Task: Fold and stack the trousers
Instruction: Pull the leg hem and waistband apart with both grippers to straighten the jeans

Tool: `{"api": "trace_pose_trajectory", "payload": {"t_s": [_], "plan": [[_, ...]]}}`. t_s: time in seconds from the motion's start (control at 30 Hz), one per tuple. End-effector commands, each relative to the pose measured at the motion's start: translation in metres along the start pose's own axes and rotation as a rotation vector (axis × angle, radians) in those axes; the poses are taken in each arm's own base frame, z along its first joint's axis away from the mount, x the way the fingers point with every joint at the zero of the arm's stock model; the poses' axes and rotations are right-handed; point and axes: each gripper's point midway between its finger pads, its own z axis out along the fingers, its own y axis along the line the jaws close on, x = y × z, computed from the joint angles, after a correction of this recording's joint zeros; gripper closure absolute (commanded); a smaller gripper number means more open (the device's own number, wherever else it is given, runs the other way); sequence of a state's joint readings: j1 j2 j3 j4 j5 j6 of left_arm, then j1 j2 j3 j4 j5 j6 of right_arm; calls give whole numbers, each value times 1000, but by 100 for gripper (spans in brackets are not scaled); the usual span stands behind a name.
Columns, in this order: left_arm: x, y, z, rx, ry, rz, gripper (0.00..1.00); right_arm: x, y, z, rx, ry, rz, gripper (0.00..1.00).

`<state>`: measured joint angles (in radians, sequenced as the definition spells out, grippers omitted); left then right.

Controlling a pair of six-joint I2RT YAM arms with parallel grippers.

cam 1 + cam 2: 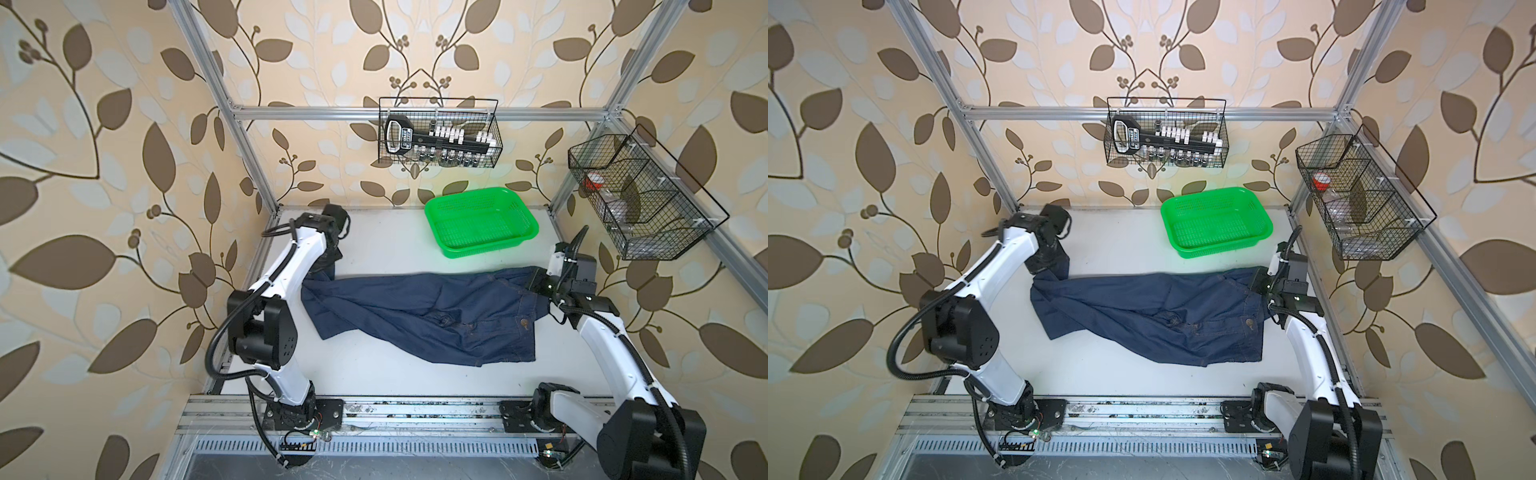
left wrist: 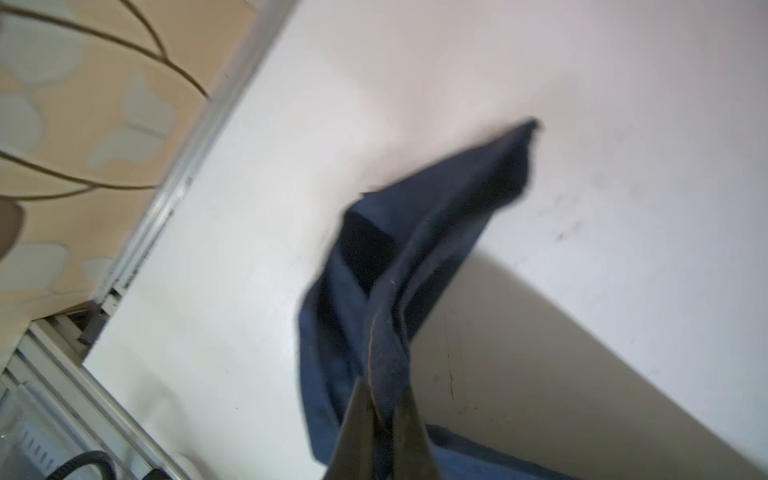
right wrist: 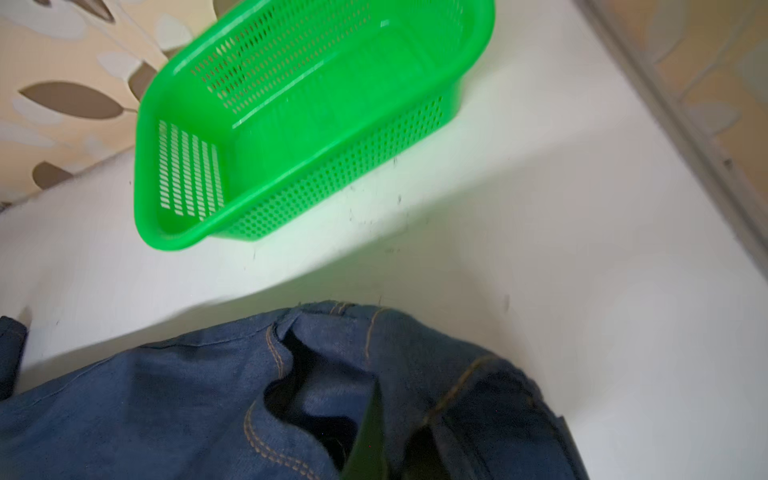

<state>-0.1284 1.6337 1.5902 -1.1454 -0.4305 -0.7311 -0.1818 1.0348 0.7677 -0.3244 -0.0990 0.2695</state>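
You have worktop with trousers stretched lengthwise across middle, rumpled. No tidy fold or stack yet, so most work looks ahead. Green basket sits behind, apart. Left fingers clenched on raised leg end; right fingers clenched on waistband.

White table with dark blue trousers and a green basket.

The trousers lie spread crosswise over the table's middle, with the waistband toward the right edge and the legs running left. The cloth is wrinkled around the crotch, and one leg lies partly over the other. At the far left a leg end rises off the surface, and the far corner of the waistband on the right is lifted too. The basket stands on the far right part of the table, near the back wall, with a strip of bare table between it and the trousers. Faint dark scuffs mark the table near the basket.
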Motion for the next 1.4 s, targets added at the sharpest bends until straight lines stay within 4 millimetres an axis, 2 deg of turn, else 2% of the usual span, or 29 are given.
{"api": "trace_pose_trajectory", "payload": {"t_s": [0.0,0.13,0.3,0.43,0.53,0.63,0.7,0.8,0.83,0.97,1.13,1.3,1.37], "plan": [[-32,63,-34,-126,-110,-60,100,-46,-8,-26,78,-169,-3,100],[-56,98,-53,-142,-185,-166,100,-71,-14,-52,136,-281,-7,100],[-72,140,-69,-169,-240,-277,100,-95,-21,-87,202,-429,-29,100],[-75,157,-75,-189,-257,-299,100,-109,-26,-115,231,-512,-31,100],[-78,166,-85,-199,-291,-309,100,-122,-21,-143,223,-619,-50,100],[-77,168,-84,-209,-293,-298,100,-128,-22,-160,241,-672,-61,100],[-75,162,-70,-200,-262,-272,100,-128,-22,-159,246,-671,-72,100],[-62,137,-30,-157,-157,-204,100,-122,-26,-148,268,-636,-82,100],[-56,127,-10,-148,-105,-175,100,-119,-27,-143,268,-620,-88,100],[-36,95,48,-111,53,-91,100,-100,-28,-112,243,-528,-105,100],[-15,69,109,-112,204,-31,100,-73,-32,-74,226,-393,-121,100],[-11,48,141,-107,273,17,97,-47,-42,-52,254,-290,-129,100],[-14,44,148,-112,281,30,91,-40,-47,-47,271,-271,-126,100]]}}
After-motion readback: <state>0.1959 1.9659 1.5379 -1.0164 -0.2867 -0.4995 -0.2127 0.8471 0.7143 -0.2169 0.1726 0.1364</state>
